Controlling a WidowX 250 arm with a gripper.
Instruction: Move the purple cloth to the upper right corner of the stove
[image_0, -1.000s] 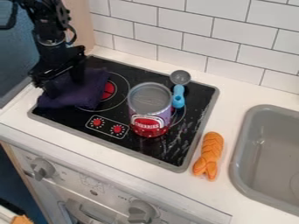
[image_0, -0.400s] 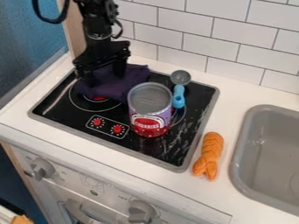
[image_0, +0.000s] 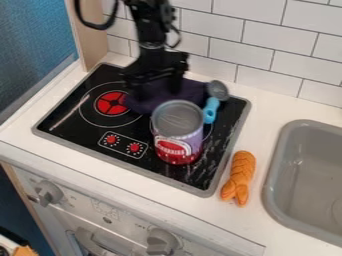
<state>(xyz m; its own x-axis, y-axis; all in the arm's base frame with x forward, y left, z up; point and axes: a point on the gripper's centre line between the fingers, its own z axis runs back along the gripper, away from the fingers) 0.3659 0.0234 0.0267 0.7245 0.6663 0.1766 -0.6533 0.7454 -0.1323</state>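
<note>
Gripper (image_0: 157, 90): upper middle of frame, low over the stove (image_0: 55, 139). Cannot tell whether it is open or closed; its dark tips merge with the cloth.

Position: purple cloth (image_0: 194, 93) lies directly under the gripper, bunched on the stove, spreading out to its left and right in the frame. Can (image_0: 178, 131) in front of it, near frame centre.

Change against the earlier frame: gripper and cloth have both shifted right in the frame. Red burner (image_0: 112, 103), then mostly covered, is now exposed. Can has slid slightly down and right; spoon (image_0: 211, 109) has moved a little right. Orange braided piece (image_0: 240, 176), right of the stove, unchanged.

Count: gripper, 1; cloth, 1; can, 1; blue-handled spoon, 1; braided piece, 1; exposed red burner, 1; small red dials (image_0: 111, 139) on the stove, 2; large grey knobs (image_0: 49, 193) at lower left and bottom, 2; grey sink (image_0: 308, 175) at right, 1.
</note>
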